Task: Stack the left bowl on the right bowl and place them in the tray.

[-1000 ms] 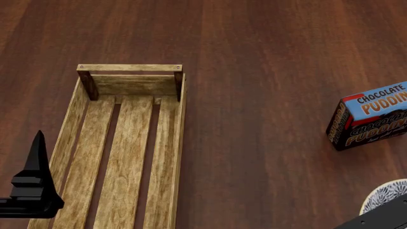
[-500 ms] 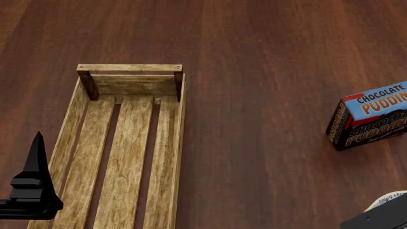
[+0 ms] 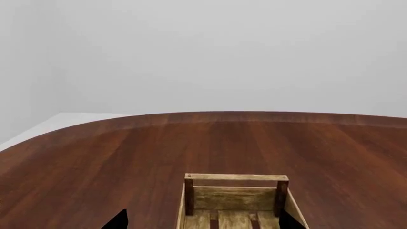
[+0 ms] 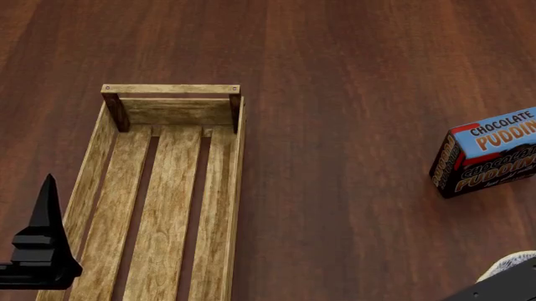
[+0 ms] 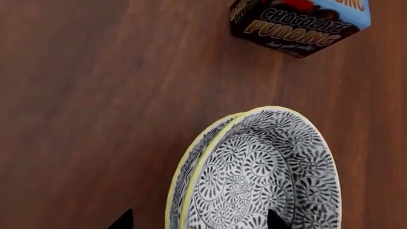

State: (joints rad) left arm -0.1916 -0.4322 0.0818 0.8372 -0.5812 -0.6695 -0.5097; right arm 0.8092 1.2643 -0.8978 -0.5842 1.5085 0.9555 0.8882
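Two black-and-white patterned bowls with yellow rims sit nested on the table; in the right wrist view the upper bowl (image 5: pixel 267 176) rests in the lower bowl (image 5: pixel 175 186). My right gripper (image 5: pixel 197 220) is open, its fingertips (image 5: pixel 122 220) on either side of the stack's left rim. In the head view only a sliver of the bowls (image 4: pixel 506 263) shows, behind my right arm (image 4: pixel 503 291). The empty wooden tray (image 4: pixel 170 89) lies at the left and also shows in the left wrist view (image 3: pixel 235 177). My left gripper (image 3: pixel 203 222) is open and empty over the tray's near left side; one of its fingers (image 4: pixel 46 207) shows in the head view.
A blue chocolate pudding box (image 4: pixel 490 150) stands on the dark wooden table at the right, just beyond the bowls; it also shows in the right wrist view (image 5: pixel 302 21). The table's rounded far edge (image 3: pixel 229 113) shows beyond the tray.
The upper bowl has come down into the lower one, so less of them shows in the head view. My left gripper has dropped very slightly.
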